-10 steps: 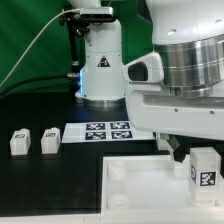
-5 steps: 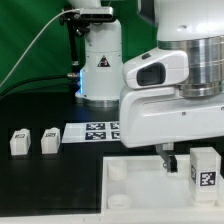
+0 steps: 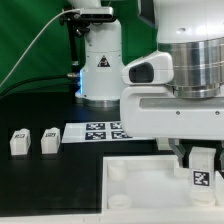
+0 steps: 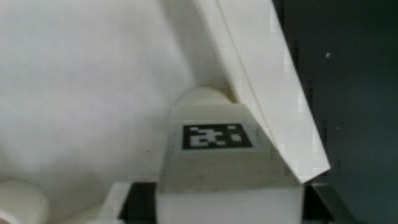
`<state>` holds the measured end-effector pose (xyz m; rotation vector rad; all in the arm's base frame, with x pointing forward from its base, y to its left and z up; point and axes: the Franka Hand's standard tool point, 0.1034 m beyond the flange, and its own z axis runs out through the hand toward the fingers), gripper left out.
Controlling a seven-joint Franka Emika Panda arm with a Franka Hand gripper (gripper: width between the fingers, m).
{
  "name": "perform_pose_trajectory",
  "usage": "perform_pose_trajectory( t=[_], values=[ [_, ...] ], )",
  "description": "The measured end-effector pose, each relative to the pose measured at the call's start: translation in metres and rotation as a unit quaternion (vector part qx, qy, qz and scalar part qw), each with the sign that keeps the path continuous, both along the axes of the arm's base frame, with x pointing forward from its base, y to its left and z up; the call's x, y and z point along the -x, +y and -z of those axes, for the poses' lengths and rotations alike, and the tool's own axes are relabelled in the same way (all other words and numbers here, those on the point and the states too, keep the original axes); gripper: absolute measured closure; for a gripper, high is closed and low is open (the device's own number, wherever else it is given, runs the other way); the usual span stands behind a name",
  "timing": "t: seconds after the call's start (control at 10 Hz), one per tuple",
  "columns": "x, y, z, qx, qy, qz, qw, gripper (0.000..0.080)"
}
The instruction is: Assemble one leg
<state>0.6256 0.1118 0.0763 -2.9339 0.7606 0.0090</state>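
Note:
A leg [image 3: 203, 170], a white chunky block with a marker tag, stands upright at a corner of the large white panel [image 3: 140, 185] at the exterior view's right. My gripper [image 3: 197, 152] comes down on it from above. In the wrist view the leg [image 4: 217, 150] fills the gap between my dark fingers [image 4: 146, 205], which lie against both its sides, so my gripper [image 4: 222, 208] is shut on the leg. The leg's foot, where it meets the panel [image 4: 71, 110], is hidden.
Two more legs [image 3: 20, 140] [image 3: 49, 139] lie on the black table at the exterior view's left. The marker board [image 3: 103, 131] lies behind the panel. The arm's white base [image 3: 100, 60] stands at the back, and the panel's raised rim [image 4: 267, 70] runs beside the leg.
My hand has turned and shifted over the leg: the fingers moved toward the exterior view's left, then back onto the leg. The leg stays at the panel's corner.

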Motion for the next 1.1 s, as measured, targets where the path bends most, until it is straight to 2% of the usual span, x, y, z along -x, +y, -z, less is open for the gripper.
perform_pose_trajectory(
  t=[0.1, 0.2, 0.4, 0.5, 0.6, 0.8, 0.9, 1.0, 1.1],
  values=[
    [0.0000, 0.0001, 0.0002, -0.001, 0.007, 0.059, 0.998, 0.0509],
    [-0.0006, -0.0001, 0.0005, -0.009, 0.023, 0.188, 0.982, 0.0509],
    [-0.0021, -0.0046, 0.0002, -0.033, 0.051, 0.366, 0.929, 0.0509],
    [-0.0016, -0.0068, 0.0014, -0.043, 0.063, 0.446, 0.892, 0.0509],
    [-0.0015, -0.0064, 0.0015, -0.044, 0.067, 0.476, 0.876, 0.0509],
    [-0.0014, -0.0065, 0.0015, -0.043, 0.065, 0.462, 0.883, 0.0508],
    [-0.0015, -0.0053, 0.0015, -0.043, 0.060, 0.431, 0.899, 0.0508],
    [-0.0044, -0.0018, 0.0012, -0.043, 0.034, 0.343, 0.938, 0.0283],
    [-0.0047, 0.0029, 0.0019, -0.044, 0.013, 0.245, 0.968, 0.0283]
  ],
)
